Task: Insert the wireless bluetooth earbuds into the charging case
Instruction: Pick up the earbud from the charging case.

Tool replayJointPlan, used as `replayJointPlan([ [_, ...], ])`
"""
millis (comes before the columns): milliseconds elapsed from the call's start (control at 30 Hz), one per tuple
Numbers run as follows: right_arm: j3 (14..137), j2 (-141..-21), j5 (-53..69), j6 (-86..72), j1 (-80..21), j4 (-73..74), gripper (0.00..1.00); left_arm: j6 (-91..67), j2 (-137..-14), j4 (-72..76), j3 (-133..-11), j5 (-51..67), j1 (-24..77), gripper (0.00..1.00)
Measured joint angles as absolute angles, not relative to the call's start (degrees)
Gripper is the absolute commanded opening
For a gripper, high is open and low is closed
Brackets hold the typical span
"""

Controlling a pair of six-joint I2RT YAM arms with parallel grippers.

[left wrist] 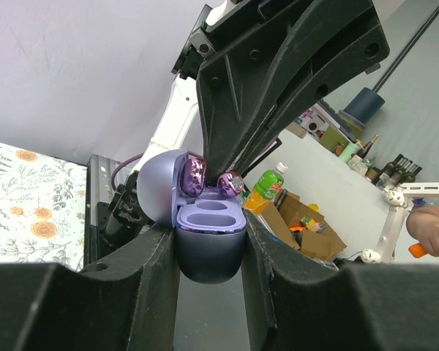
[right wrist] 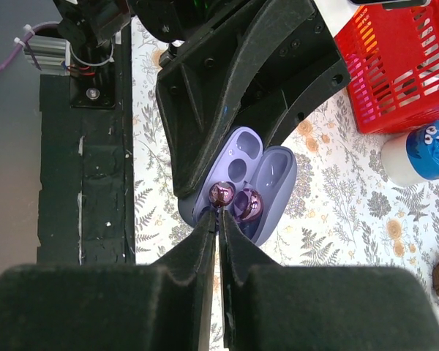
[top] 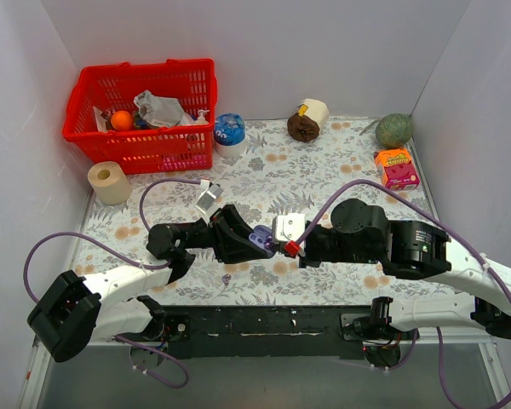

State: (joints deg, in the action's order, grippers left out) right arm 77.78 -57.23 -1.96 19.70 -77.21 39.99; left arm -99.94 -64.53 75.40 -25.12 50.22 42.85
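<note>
Lavender charging case (left wrist: 208,256) sits clamped in the left claw (left wrist: 208,235), right claw (right wrist: 218,212) pinching one earbud (right wrist: 221,194) at its rim.

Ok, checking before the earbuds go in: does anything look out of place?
Yes: both wells of the charging case are empty; one earbud lies on the table, the other earbud is held at the right gripper tips.

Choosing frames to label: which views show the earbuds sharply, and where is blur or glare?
Left wrist: one earbud and case sharp, bright glints on the bud. Right wrist: same bud sharp, the right hand soft and dark. Top: case small, buds unclear.
</note>
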Motion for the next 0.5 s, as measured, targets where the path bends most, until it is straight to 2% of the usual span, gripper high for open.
replayJointPlan([
  [500,77.8,-57.5,-2.0,19.7,-77.2,40.1,0.14,-100.4,-64.5,75.3,-25.1,51.3,42.8,0.00],
])
